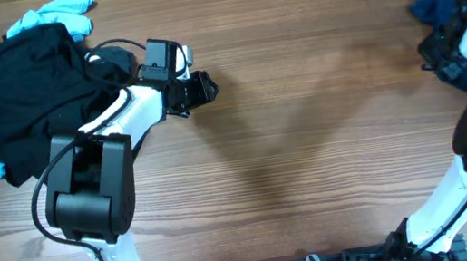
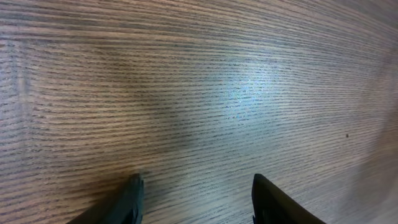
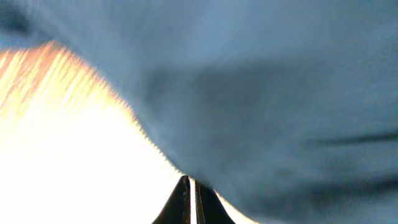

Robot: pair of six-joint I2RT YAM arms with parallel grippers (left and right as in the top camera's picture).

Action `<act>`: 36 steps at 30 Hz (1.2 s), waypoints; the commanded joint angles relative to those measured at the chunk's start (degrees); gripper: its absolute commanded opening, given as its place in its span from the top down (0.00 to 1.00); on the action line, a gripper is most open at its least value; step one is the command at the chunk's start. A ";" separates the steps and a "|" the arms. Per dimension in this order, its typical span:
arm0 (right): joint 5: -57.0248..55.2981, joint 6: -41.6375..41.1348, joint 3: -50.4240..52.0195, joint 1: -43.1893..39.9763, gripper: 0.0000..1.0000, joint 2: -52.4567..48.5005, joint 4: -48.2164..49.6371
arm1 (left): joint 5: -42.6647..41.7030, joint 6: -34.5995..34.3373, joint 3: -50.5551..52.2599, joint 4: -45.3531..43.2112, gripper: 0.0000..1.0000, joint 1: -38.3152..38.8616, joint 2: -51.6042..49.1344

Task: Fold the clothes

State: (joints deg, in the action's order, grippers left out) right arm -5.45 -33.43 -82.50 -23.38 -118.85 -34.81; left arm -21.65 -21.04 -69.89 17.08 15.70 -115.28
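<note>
Navy shorts (image 1: 429,7) bunched at table (image 1: 302,93) far-right edge.

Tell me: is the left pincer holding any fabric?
No, the left pincer stands open over the bare wooden table, gripping nothing.

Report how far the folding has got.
Done: nothing; no folded piece shows. In hand: the right jaws look shut on the navy garment; the left jaws hang open over bare table. Left: that garment, the black heap and the light-blue garment, all crumpled.
</note>
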 commanded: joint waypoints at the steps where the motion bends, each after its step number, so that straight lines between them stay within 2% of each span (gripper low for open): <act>1: 2.40 -0.63 -0.39 0.09 0.96 -1.18 -0.92 | 0.74 0.74 0.52 0.31 0.44 0.33 -0.74; 5: 10.93 7.56 -5.18 -1.38 0.96 2.34 -2.21 | 0.74 0.74 0.52 0.26 0.42 0.33 -0.74; 7: 21.57 13.99 -7.74 -2.34 0.96 6.56 -1.90 | 0.76 0.74 0.52 0.24 0.42 0.33 -0.74; 8: 24.74 14.58 -8.41 -2.78 0.95 8.28 -1.90 | 0.76 0.74 0.52 0.17 0.42 0.33 -0.74; 12: 33.24 8.61 -8.76 -8.00 0.90 11.93 0.37 | 0.81 1.05 0.52 -0.17 0.42 0.33 -0.74; 14: 37.18 6.73 -8.74 -10.73 0.89 10.86 2.16 | 1.20 1.18 0.52 -0.17 0.42 0.33 -0.74; 17: 44.35 6.29 -8.72 -14.12 0.81 7.63 7.45 | 1.81 1.16 0.52 -0.17 0.39 0.33 -0.74; 24: 40.09 7.54 -8.72 -14.21 0.71 -3.06 12.00 | 1.79 1.14 0.52 -0.11 0.36 0.33 -0.74; 25: 37.62 9.81 -8.72 -14.21 0.63 -5.14 12.09 | 1.79 1.14 0.52 0.13 0.36 0.33 -0.74; 29: 30.67 14.25 -8.72 -14.25 0.57 -11.08 11.63 | 1.81 1.16 0.52 1.16 0.36 0.33 -0.74; 33: 30.51 17.11 -8.72 -14.25 0.51 -16.17 11.41 | 1.81 1.16 0.52 1.16 0.35 0.33 -0.74; 36: 33.40 18.51 -8.79 -14.27 0.50 -16.37 11.26 | 1.81 1.16 0.52 1.14 0.36 0.33 -0.74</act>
State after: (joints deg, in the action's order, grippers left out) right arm 30.50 -18.22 -92.47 -37.56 -130.15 -22.79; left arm -21.45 -20.82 -70.02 17.08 15.70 -115.26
